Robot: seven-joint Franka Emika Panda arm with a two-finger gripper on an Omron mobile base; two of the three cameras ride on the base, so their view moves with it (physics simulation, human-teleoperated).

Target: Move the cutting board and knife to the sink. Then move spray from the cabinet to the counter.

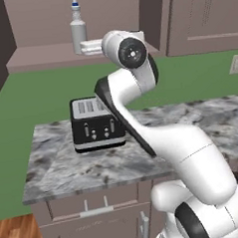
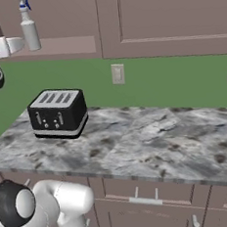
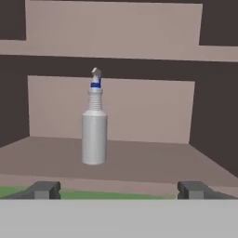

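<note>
The end effector (image 3: 118, 189) is raised to the level of the open shelf in the cabinet (image 1: 40, 16), its two fingers spread as wide as they go and holding nothing. Seen from the hand, the dark fingertips (image 3: 44, 189) stand well apart at either side, with the shelf edge between them and the spray (image 3: 94, 123) straight ahead, a little left of the middle. The bottle stands upright on the shelf floor, pale grey-white with a blue collar under its nozzle, apart from the fingers and not yet touched. In the left base view the spray (image 1: 77, 29) sits just left of the white hand, which reaches up beside it at the recess. In the right base view the spray (image 2: 28, 29) is at the upper left, with the hand just to its left.

Below, on the marbled tabletop (image 1: 84, 168), a black four-slot toaster (image 1: 95, 123) stands near the back wall, left of the arm. The wall behind is green, with a pale outlet plate (image 2: 117, 74) to the right of the toaster (image 2: 58, 113). Panelled cabinet doors (image 2: 165, 17) hang on the right, and drawers with steel handles (image 1: 96, 211) run under the tabletop.
</note>
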